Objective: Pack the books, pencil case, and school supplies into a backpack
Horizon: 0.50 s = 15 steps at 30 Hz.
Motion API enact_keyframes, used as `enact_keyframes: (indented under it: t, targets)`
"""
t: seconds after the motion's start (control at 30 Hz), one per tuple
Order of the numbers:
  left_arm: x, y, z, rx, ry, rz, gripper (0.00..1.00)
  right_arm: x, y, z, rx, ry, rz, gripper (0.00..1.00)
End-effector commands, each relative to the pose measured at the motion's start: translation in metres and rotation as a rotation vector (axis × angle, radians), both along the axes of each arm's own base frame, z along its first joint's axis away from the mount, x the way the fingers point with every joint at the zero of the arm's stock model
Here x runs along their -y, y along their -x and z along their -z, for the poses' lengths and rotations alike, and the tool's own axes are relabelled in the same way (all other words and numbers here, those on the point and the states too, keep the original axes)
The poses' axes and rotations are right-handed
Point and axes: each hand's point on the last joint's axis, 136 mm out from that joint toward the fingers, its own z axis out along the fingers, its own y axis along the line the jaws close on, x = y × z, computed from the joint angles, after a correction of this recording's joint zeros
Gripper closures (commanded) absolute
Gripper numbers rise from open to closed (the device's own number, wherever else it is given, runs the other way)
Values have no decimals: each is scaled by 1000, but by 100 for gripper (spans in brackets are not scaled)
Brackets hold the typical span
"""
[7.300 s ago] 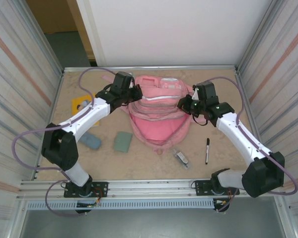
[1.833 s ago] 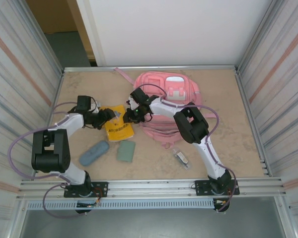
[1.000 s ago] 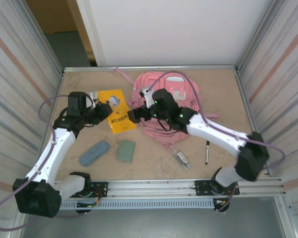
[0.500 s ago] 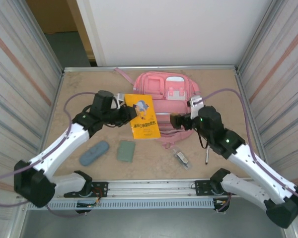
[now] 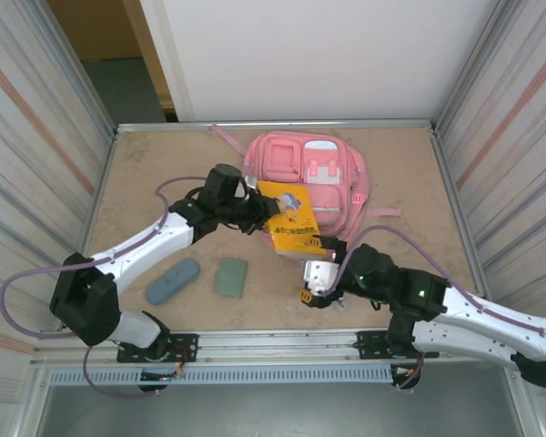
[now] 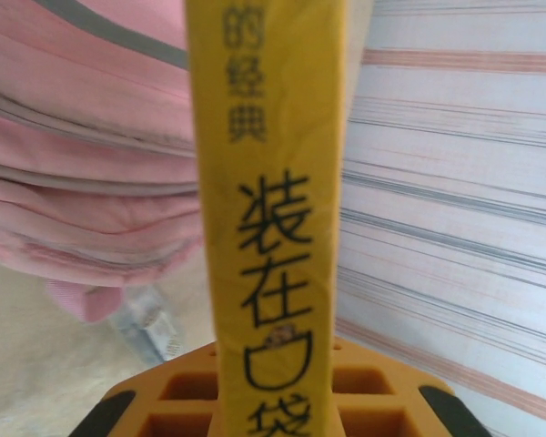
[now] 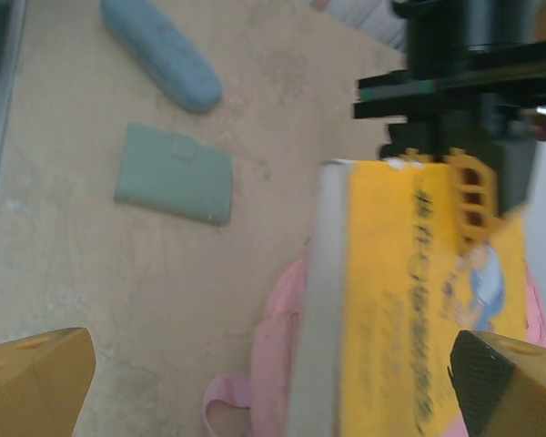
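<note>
The orange-yellow book (image 5: 293, 218) is off the table, clamped at its left edge in my left gripper (image 5: 269, 213), and from overhead it overlaps the near left part of the pink backpack (image 5: 320, 168). My left wrist camera gives me what the overhead cannot. It shows the spine close up with black characters running down it, the orange fingers (image 6: 164, 401) pinching it from below, and the backpack's stacked pink seams just behind. A blurred clear-and-grey item (image 6: 151, 328) lies on the table by the backpack's edge.

My right gripper (image 5: 308, 282) hangs just near of the book. On its own camera the two fingers stand wide apart with the book showing between them.

The table (image 5: 155, 164) is a tan, speckled board, with striped side walls (image 5: 45, 146), a white back wall (image 5: 318, 55) and an aluminium rail (image 5: 273, 344) along the near edge. The blue-grey pencil case (image 5: 173, 280) and the sage-green rectangle (image 5: 228, 277) lie side by side, apart, left of my right arm, which crosses the near right of the table.
</note>
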Motion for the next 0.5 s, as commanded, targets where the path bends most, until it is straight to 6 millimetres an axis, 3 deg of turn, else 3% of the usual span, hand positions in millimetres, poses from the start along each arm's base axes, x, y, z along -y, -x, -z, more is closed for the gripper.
enact_keyframes:
  t: [0.0, 0.1, 0.17, 0.27, 0.33, 0.4, 0.47]
  targets:
    - [20, -4, -19, -32, 189, -25, 97, -4, -21, 7, 138, 63, 63, 1]
    - [30, 2, -20, -56, 256, -25, 97, -3, -42, 11, 164, 61, 188, 4]
    - [40, 9, -18, -100, 311, -12, 97, 5, -58, 15, 218, 119, 281, 15]
    - [50, 18, -14, -130, 330, 32, 97, 16, -74, 12, 304, 183, 375, 49]
    - [52, 20, -9, -144, 324, 44, 96, 18, -75, 5, 335, 182, 381, 84]
    - [51, 21, -5, -160, 321, 40, 95, 17, -72, -7, 340, 134, 370, 98]
    - [50, 21, -5, -150, 320, 31, 89, 17, -68, -15, 351, 100, 346, 100]
